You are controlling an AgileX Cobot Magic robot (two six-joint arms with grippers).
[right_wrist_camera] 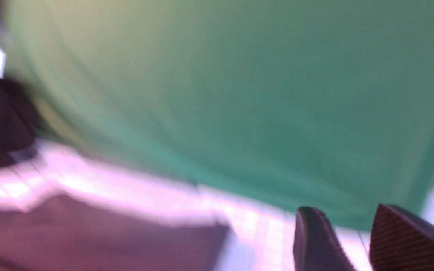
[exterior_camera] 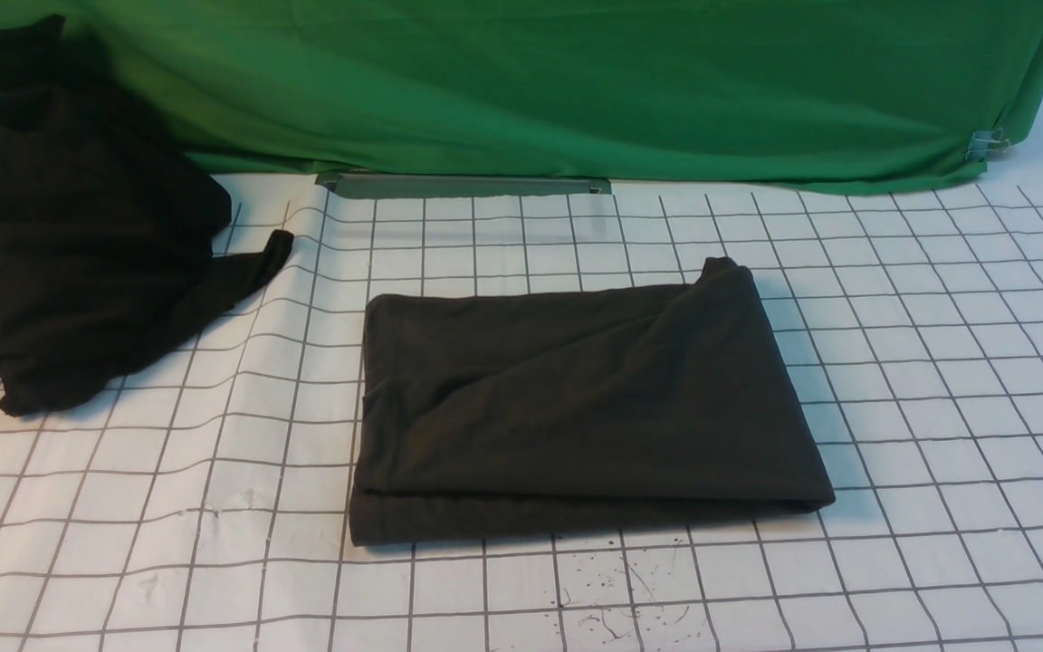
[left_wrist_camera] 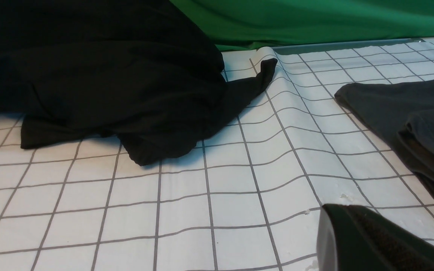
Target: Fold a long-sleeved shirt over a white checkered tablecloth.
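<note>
The long-sleeved shirt [exterior_camera: 589,407] lies folded into a compact rectangle mid-worktop on the white checkered tablecloth [exterior_camera: 938,362]; folding looks complete. My right jaws stand apart, empty, lifted clear; my left jaws are together, holding nothing.

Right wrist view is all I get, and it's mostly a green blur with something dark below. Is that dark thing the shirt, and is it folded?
Observer: Yes. The front view shows the long-sleeved shirt folded into a flat rectangle on the white checkered tablecloth.
Operator: Is anything else lying there?
Observer: A blacker heap of cloth sits at the robot's far left, apart from the shirt.
Operator: Where's the other arm?
Observer: The left gripper is shut, low over bare squares, touching neither cloth.
</note>
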